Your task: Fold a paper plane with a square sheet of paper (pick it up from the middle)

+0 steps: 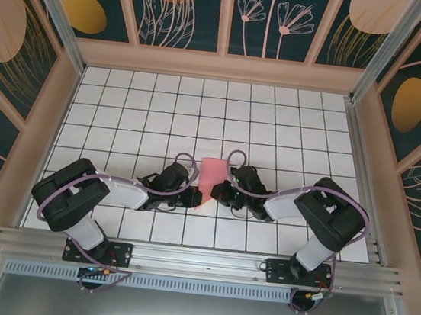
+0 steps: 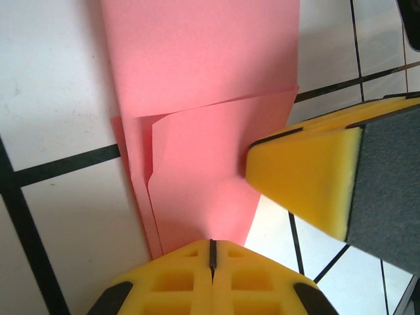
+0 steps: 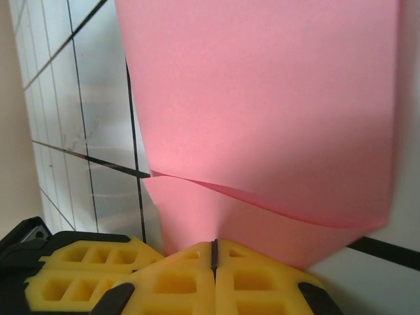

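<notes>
Folded paper (image 1: 210,174) — pinched by left fingers (image 2: 167,279), closed right fingers (image 3: 170,279) on top.

The top external camera looks steeply down from above and behind the arm bases (image 1: 99,253) over the tiled tabletop (image 1: 164,98); each wrist camera sits close behind its own jaws, facing the folded pink paper (image 1: 210,174); all three views share that paper.

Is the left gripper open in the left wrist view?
No, the left gripper has its yellow fingers closed together on the near edge of the pink paper.
</notes>
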Robot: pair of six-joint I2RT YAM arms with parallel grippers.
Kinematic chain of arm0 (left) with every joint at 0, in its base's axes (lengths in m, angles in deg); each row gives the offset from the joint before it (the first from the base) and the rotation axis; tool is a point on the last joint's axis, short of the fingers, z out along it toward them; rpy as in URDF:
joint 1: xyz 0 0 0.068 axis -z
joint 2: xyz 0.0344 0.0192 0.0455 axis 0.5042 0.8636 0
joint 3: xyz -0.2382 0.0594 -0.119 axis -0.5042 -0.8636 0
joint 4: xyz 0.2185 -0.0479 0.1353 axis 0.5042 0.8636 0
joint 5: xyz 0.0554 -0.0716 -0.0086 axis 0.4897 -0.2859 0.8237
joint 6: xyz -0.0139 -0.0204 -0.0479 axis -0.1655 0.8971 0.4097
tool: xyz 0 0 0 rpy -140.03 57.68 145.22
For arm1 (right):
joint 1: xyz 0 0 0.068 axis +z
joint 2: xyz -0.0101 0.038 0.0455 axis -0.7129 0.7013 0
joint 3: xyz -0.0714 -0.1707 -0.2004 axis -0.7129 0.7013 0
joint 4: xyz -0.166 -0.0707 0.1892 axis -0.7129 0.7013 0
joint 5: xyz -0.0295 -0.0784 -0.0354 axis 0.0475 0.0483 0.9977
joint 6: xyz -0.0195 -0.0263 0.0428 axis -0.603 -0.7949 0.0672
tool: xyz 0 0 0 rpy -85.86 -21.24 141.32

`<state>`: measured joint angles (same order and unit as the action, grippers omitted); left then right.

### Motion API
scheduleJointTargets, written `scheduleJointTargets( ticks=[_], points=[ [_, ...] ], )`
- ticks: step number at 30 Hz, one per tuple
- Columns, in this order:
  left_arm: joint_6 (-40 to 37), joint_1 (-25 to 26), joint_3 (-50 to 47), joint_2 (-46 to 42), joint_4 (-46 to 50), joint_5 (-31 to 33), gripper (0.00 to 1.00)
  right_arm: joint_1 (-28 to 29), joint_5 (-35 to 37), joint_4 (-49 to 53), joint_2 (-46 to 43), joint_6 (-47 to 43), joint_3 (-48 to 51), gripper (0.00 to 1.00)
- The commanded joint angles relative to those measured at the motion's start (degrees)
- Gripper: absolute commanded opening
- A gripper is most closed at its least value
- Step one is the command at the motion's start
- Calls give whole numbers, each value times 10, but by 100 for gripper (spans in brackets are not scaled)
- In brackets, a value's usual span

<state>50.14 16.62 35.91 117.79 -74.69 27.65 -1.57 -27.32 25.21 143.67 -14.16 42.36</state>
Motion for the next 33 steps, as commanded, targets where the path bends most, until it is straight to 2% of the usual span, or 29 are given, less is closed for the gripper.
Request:
scheduleJointTargets(
  ticks=[1,11,15,21,28,33],
  points=[
    [-10,-4,-32,21,90,58,0,-16,14,-21,-12,-1,24,8],
    [-26,-5,-30,19,102,61,0,-114,-17,33,-23,-52,23,10],
    [-26,-4,-30,17,99,59,0,-122,-38,39,-43,-55,16,10],
    [-26,-5,-28,9,97,53,0,-80,-18,73,-100,-56,-19,11],
    [-29,-5,-21,2,104,51,0,-18,-26,52,-36,-43,-59,10],
    [-30,-4,-15,-4,113,54,0,-7,-28,40,-1,-34,-50,9]
  ],
)
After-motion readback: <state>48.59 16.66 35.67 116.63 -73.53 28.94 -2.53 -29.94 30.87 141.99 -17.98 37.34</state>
